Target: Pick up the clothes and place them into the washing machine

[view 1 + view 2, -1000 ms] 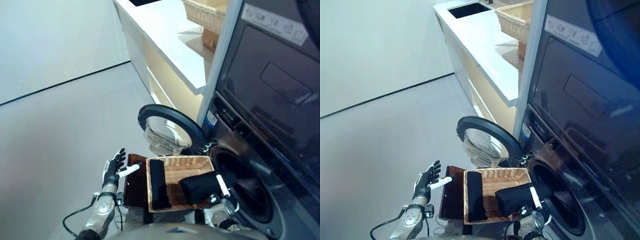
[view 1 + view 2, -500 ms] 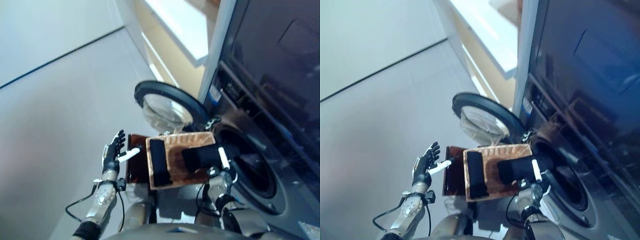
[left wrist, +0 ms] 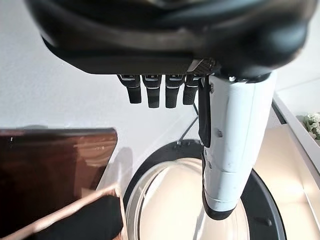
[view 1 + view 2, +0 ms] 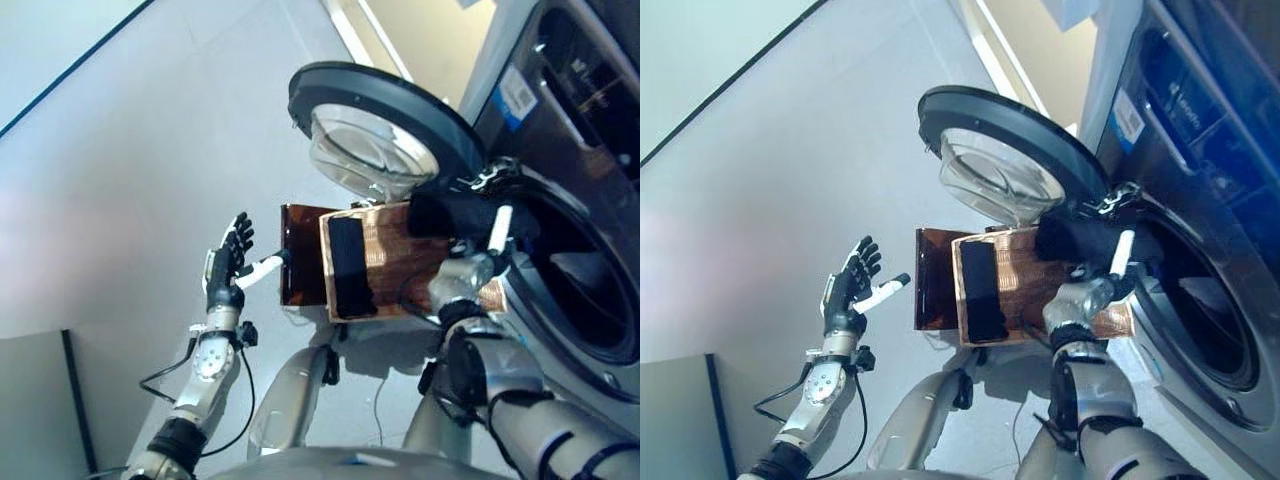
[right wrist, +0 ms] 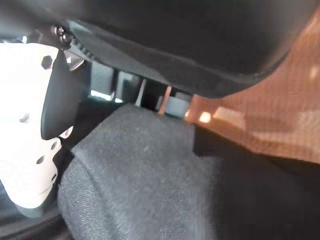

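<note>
A shallow wicker basket [image 4: 391, 272] rests on a low dark brown box [image 4: 300, 256] before the washing machine's open drum [image 4: 580, 290]. A folded black cloth [image 4: 347, 265] lies in the basket's left part. My right hand [image 4: 468, 275] is shut on a black garment [image 4: 455, 214] and holds it at the basket's far right corner, by the drum's rim. In the right wrist view the garment [image 5: 150, 175] lies against the white-covered thumb [image 5: 27, 135]. My left hand [image 4: 227, 266] is open and empty, raised left of the box; its straight fingers [image 3: 155, 92] show in the left wrist view.
The round machine door [image 4: 380, 125] with its glass bowl stands open just beyond the basket. The machine's dark front [image 4: 1200, 110] fills the right side. Grey floor [image 4: 150, 180] lies open to the left. A cabinet base [image 4: 420, 20] stands at the back.
The camera has tilted down, so the whole picture has shifted. My right hand has carried the black garment from the basket's right part up to its far corner by the drum. The left hand stays raised.
</note>
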You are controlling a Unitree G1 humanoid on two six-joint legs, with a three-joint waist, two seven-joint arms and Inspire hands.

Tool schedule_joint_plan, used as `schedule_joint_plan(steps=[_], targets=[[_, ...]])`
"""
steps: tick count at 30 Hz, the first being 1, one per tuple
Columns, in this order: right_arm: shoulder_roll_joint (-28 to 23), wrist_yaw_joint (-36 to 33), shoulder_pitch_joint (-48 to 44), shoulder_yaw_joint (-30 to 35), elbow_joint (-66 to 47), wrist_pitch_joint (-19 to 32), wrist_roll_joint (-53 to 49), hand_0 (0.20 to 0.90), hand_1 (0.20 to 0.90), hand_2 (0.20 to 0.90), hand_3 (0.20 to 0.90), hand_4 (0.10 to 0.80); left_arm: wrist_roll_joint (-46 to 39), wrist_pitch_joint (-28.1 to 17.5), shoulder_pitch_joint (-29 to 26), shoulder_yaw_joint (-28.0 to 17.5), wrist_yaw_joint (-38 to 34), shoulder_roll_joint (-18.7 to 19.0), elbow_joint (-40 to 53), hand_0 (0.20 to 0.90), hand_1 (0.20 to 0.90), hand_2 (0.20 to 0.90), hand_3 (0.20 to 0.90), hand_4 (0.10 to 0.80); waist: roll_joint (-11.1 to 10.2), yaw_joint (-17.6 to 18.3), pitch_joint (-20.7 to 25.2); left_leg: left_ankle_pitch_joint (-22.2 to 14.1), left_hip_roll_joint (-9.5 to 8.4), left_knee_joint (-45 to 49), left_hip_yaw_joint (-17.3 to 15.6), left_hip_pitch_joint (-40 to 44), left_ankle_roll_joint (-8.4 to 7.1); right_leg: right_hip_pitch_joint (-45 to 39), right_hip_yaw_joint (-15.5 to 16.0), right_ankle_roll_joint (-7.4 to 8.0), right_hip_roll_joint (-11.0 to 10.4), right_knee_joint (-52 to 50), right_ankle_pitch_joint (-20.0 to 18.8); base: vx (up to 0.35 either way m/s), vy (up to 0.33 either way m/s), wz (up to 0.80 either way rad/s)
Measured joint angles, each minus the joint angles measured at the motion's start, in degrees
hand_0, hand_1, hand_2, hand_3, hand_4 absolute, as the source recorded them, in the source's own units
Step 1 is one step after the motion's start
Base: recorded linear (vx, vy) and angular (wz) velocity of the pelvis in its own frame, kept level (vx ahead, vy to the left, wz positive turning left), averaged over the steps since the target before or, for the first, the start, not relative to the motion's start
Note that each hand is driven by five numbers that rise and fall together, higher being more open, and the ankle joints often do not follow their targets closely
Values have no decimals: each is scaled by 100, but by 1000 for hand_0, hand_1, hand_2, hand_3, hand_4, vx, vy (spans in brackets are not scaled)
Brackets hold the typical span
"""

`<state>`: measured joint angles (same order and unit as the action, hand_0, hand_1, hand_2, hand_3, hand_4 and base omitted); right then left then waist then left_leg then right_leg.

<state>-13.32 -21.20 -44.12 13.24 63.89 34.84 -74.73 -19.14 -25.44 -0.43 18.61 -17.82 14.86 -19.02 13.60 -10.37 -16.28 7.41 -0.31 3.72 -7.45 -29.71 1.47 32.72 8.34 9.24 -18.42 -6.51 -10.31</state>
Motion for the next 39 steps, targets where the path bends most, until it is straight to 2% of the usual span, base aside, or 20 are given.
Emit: schedule_joint_plan(steps=[6,14,23,26,30,34,39], targets=[[-18,-24,-93,98,-10,135,-23,200,200,200,200,300,-8,2,-71,30,26,14,-2,900,900,900,900,800,77,-9,17,13,-89,-85,-21,-62,38,88,-40,62,-73,83,-23,74,23,2],[-292,-277,-180,256,-60,157,15,200,200,200,200,300,-77,1,-103,68,28,54,-3,900,900,900,900,800,348,-25,115,28,-222,-221,-116,-3,76,98,-186,176,-172,228,-136,20,1,-3],[-405,-443,-163,349,-243,164,153,200,200,200,200,300,-165,2,-178,381,37,76,-26,900,900,900,900,800,357,66,117,69,-279,-313,-349,167,145,134,-540,195,-131,395,-300,-33,-6,-17],[-470,-541,-187,455,-255,231,248,200,200,200,200,300,-181,2,-175,431,39,75,-89,900,900,900,900,800,356,202,117,72,-274,-417,-406,323,141,43,-615,219,-93,492,-335,-44,-21,-18],[-777,-711,-201,546,-413,322,430,200,200,200,200,300,-202,1,-139,452,44,75,-111,900,900,900,900,800,357,335,117,86,-270,-515,-471,441,124,-23,-673,244,-65,591,-369,-20,-30,-13],[-1160,-799,-220,631,-601,397,528,200,200,200,200,300,-206,1,-142,454,129,77,-111,900,900,900,900,800,360,433,120,94,-251,-534,-507,456,119,-32,-739,205,-26,690,-461,-22,-47,-9],[-1530,-1084,-300,651,-623,311,1007,200,200,200,200,300,-199,2,-108,445,182,87,-108,900,900,900,900,800,398,427,130,126,-244,-641,-500,532,78,-27,-772,203,1,691,-464,-10,-53,-7]])
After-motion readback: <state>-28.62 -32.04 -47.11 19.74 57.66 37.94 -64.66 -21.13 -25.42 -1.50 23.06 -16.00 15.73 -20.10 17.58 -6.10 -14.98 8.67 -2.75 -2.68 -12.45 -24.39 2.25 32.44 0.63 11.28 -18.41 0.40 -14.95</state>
